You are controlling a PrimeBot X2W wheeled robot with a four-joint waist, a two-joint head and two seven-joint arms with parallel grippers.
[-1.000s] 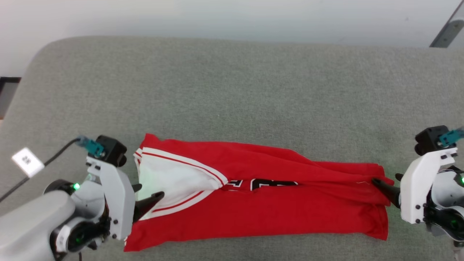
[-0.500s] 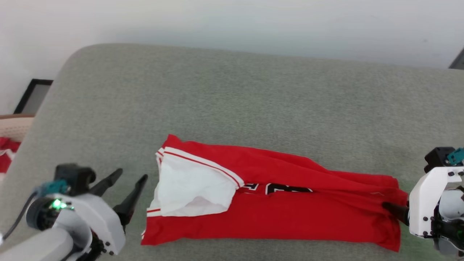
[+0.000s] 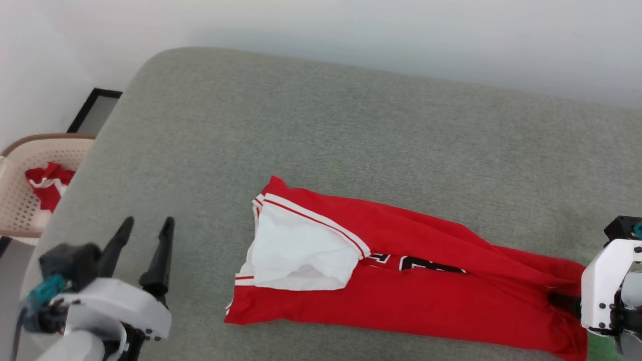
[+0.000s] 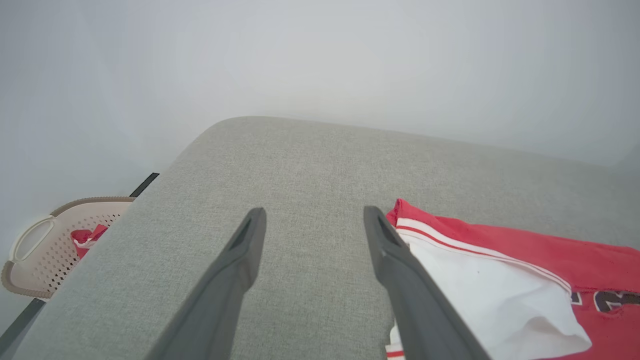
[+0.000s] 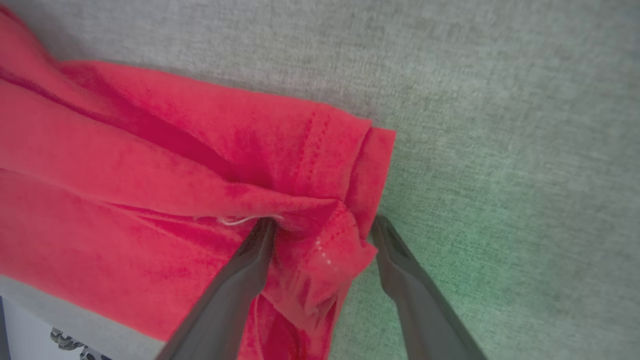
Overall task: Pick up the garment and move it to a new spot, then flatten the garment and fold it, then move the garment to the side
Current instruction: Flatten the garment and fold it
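The garment [image 3: 416, 296] lies folded into a long red band on the grey cushion [image 3: 351, 140]. A white sleeve sits on top at its left end, and black lettering peeks out at the middle. My left gripper [image 3: 145, 225] stands open to the left of the garment, apart from it, with nothing between its fingers. In the left wrist view that gripper [image 4: 312, 220] is over bare cushion with the garment [image 4: 525, 260] just to its right. My right gripper [image 5: 322, 225] is open, its fingers straddling a bunched corner of the garment's [image 5: 150, 165] hem.
A beige perforated basket [image 3: 45, 138] stands beyond the cushion's left edge with a red-and-white cloth wad [image 3: 47, 183] inside. A white wall runs behind the cushion. Bare cushion stretches behind and to the left of the garment.
The head view has swung left, bringing the basket into view. My left gripper has come off the sleeve end and now stands apart from it. The right gripper stays at the hem.
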